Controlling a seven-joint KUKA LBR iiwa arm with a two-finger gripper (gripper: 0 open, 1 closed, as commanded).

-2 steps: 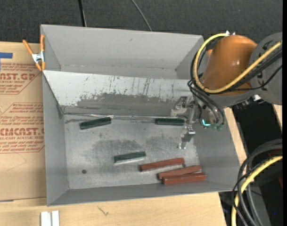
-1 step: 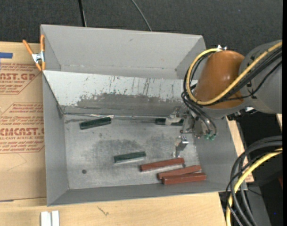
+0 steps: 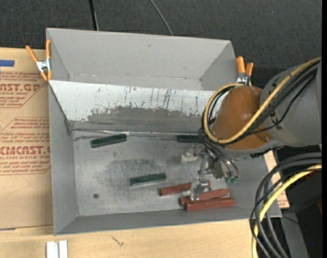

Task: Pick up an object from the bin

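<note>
Low in the right of the frame, close to the bin's (image 3: 64,198) near wall, lie the reddish-brown bars (image 3: 211,200), what looks like two pressed side by side. Their long axis runs left to right across the picture. The gripper (image 3: 202,186) is right over their left end, at or just above it. From this view I cannot tell whether it is open or closed, or whether it has hold of anything.

Just left of the gripper lies a third reddish-brown bar (image 3: 174,190), also pointing left to right and tilted slightly. Its right end is near the gripper and the pair. In my judgement the coming grasp depends on this: the bars lie below the gripper and a little to its right, so a grip should close across their short width.

Room is tight toward the near wall and the right wall, where the arm's orange wrist cover (image 3: 235,117) and cables crowd in. The floor to the left is open.

Farther up and left a dark green bar (image 3: 147,180) lies close to the third reddish-brown bar's left end. Against the foot of the sloping back wall are a second green bar (image 3: 108,140) and a short dark one (image 3: 187,138)
</note>
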